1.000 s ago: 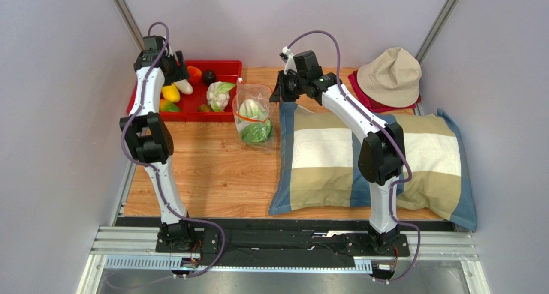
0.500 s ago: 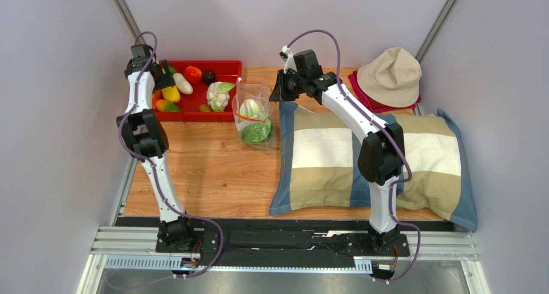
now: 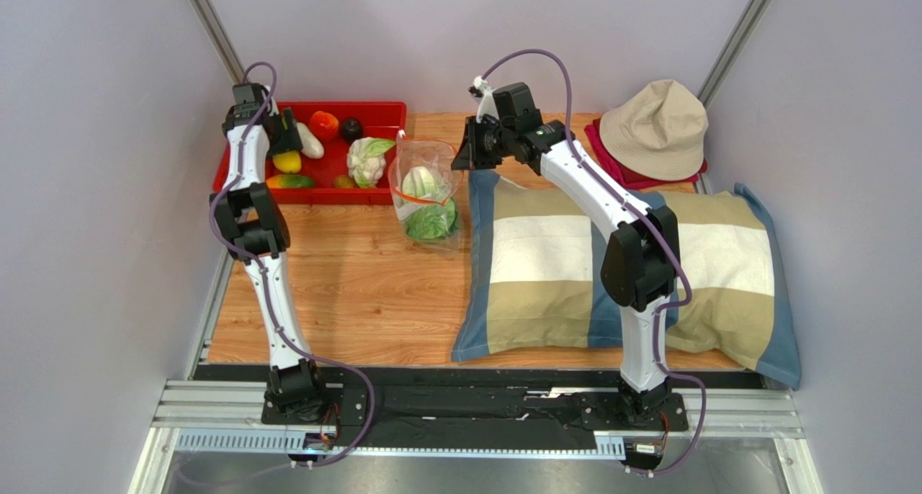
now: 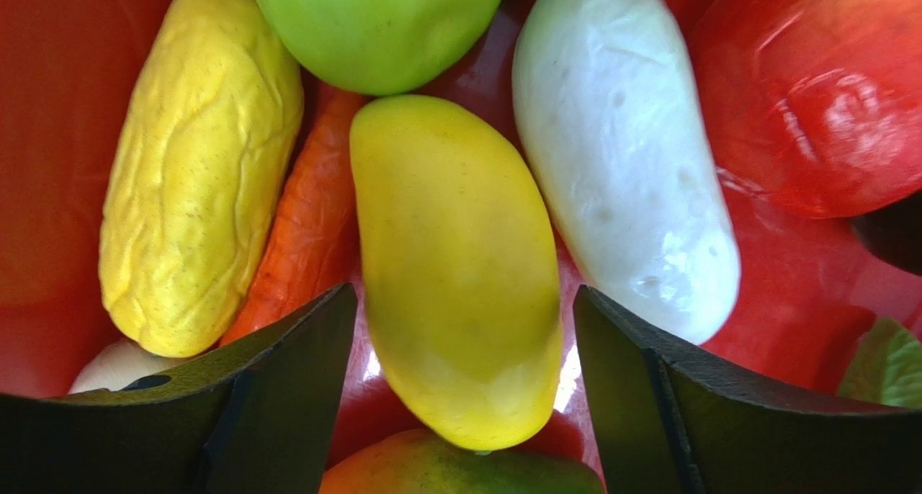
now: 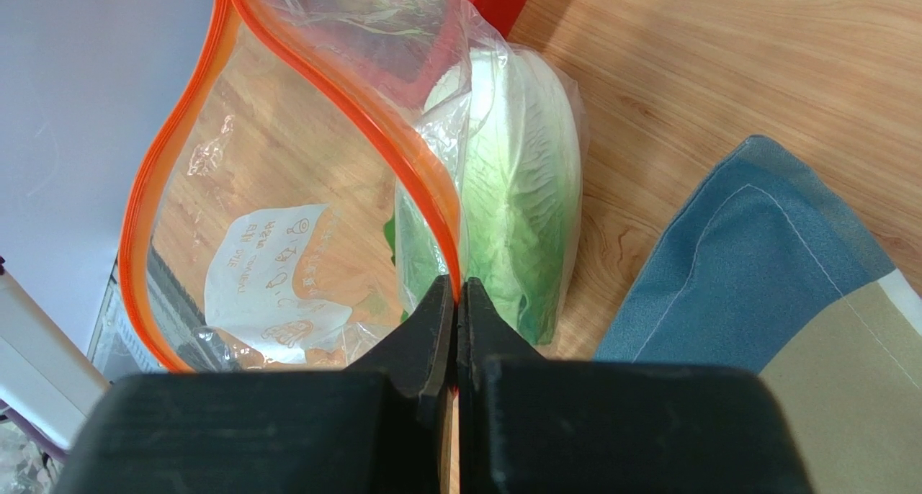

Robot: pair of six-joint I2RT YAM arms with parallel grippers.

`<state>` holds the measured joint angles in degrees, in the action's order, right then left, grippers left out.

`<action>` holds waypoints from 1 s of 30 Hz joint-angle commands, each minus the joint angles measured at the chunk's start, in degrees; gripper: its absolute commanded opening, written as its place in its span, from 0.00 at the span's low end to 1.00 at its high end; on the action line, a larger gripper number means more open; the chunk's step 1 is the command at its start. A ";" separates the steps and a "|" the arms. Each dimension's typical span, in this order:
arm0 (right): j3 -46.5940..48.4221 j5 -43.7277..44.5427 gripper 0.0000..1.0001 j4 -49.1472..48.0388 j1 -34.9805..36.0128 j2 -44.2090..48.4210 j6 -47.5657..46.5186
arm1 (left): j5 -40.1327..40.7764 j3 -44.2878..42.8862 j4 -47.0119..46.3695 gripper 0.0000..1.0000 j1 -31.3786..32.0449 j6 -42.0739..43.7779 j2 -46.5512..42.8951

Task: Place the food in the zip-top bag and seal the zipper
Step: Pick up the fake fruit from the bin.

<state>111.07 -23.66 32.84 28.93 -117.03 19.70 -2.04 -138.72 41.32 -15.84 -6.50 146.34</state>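
Note:
The clear zip-top bag stands open on the table beside the red tray, with leafy green lettuce inside. My right gripper is shut on the bag's orange-red zipper strip at the right rim and holds the mouth open; it also shows in the top view. My left gripper is open low inside the tray, its jaws on either side of a smooth yellow fruit with small gaps. Around it lie a wrinkled yellow piece, an orange carrot, a green one, a white one and a red one.
A cauliflower and a dark piece also lie in the tray. A checked pillow covers the right half of the table, its corner under my right arm. A beige hat sits on red cloth at the back right.
My left gripper swung toward the tray's left edge, then came back and lower over the yellow fruit. My right gripper has kept its hold on the bag's rim without moving.

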 commanded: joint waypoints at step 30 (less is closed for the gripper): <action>5.13 -0.86 0.00 0.65 -0.45 -1.01 -0.72 | 0.99 -2.62 1.93 0.31 -0.51 9.75 -5.44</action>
<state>113.69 -23.75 34.04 28.69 -118.08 19.68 0.80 -142.61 47.07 -15.94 2.37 150.45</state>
